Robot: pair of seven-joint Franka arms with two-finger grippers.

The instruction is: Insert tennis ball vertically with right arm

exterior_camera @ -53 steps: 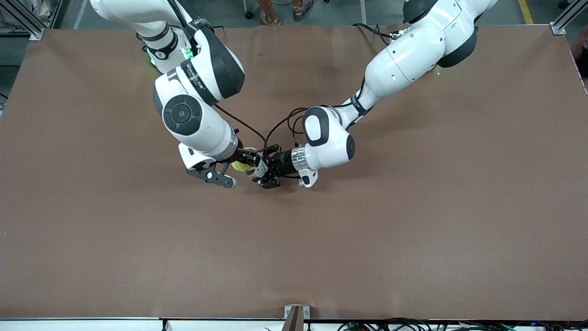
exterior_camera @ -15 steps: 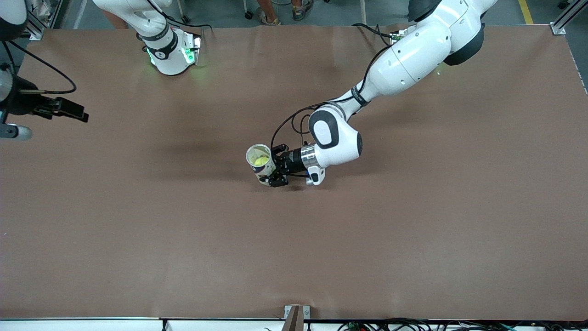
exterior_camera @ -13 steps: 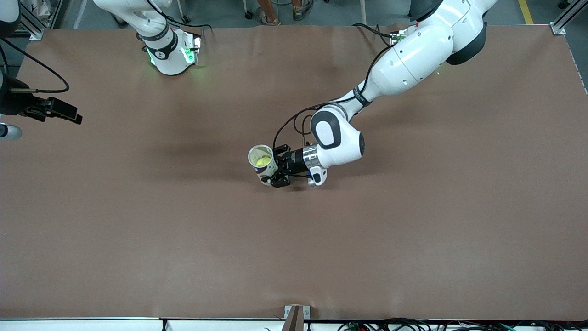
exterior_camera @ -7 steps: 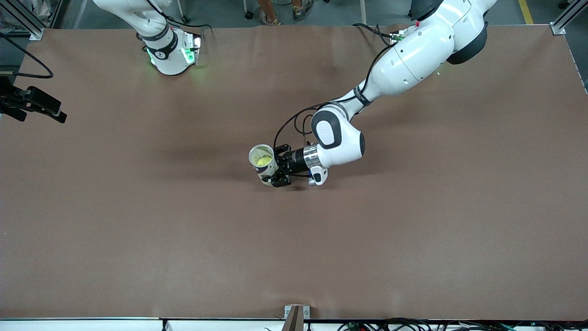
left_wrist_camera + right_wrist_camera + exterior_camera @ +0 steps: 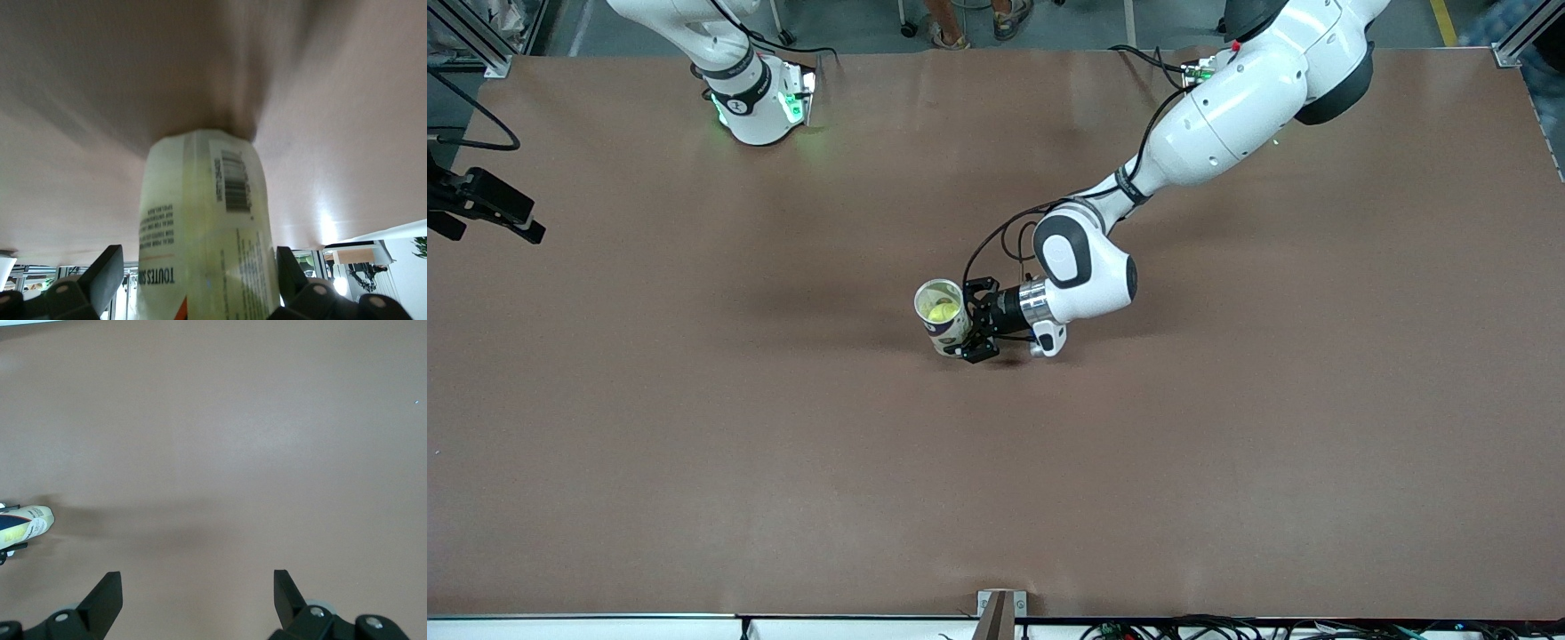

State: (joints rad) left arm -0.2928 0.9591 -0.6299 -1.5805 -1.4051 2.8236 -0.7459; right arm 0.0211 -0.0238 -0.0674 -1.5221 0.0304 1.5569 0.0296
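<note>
From the front, a smooth brown table [image 5: 996,462] fills the frame, and near its middle stands a tall clear plastic can [image 5: 943,317] with a printed label, upright, its round mouth facing up, and the fuzzy yellow tennis ball [image 5: 939,311] sits down inside it. The left gripper [image 5: 971,322] is right at the can, level with the table, one black finger on each side of the wall, and from here you cannot tell whether they press it. The right gripper [image 5: 482,206] is up over the table edge at the right arm's end, well apart from the can, only its black fingers showing at the frame edge. Switch to the left wrist view: the can [image 5: 207,227] fills the middle, translucent yellowish wall, barcode and small print on the label, and the two dark fingers [image 5: 100,280] stand clear of it on both sides with a gap showing, so the jaws are spread and not clamping. That gap is what the front view could not give. Now the right wrist view: bare matte tabletop [image 5: 233,420], the right gripper's fingers [image 5: 103,597] wide apart with nothing between them, and the can [image 5: 27,525] small at the picture's edge
</note>
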